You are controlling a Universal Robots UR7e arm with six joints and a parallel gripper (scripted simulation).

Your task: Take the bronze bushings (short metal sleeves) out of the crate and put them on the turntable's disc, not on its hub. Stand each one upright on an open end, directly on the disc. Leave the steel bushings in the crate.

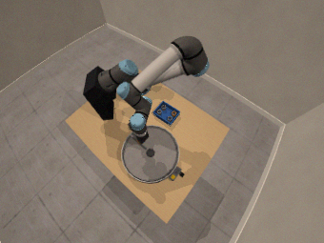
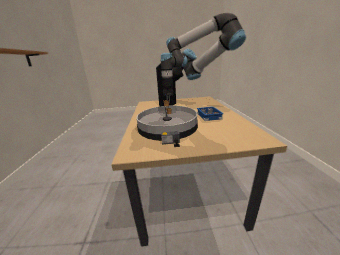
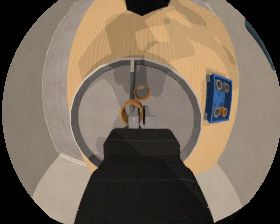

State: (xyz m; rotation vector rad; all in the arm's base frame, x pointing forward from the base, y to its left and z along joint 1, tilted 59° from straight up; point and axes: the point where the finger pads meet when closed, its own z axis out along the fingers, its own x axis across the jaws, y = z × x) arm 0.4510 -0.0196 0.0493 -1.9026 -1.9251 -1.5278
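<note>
Wrist view: gripper [image 3: 134, 115] clamped on a bronze bushing [image 3: 129, 108].
Bushing position: above disc [image 3: 94, 116], robot-base side of hub [image 3: 143, 90].
Axis: vertical, open end down.
Crate [image 3: 220, 98]: right, well apart.

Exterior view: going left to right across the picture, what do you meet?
Wall shelf → table's near-left leg → turntable, with the tool above it, shut on a bronze bushing → blue crate → table's near-right leg.
</note>
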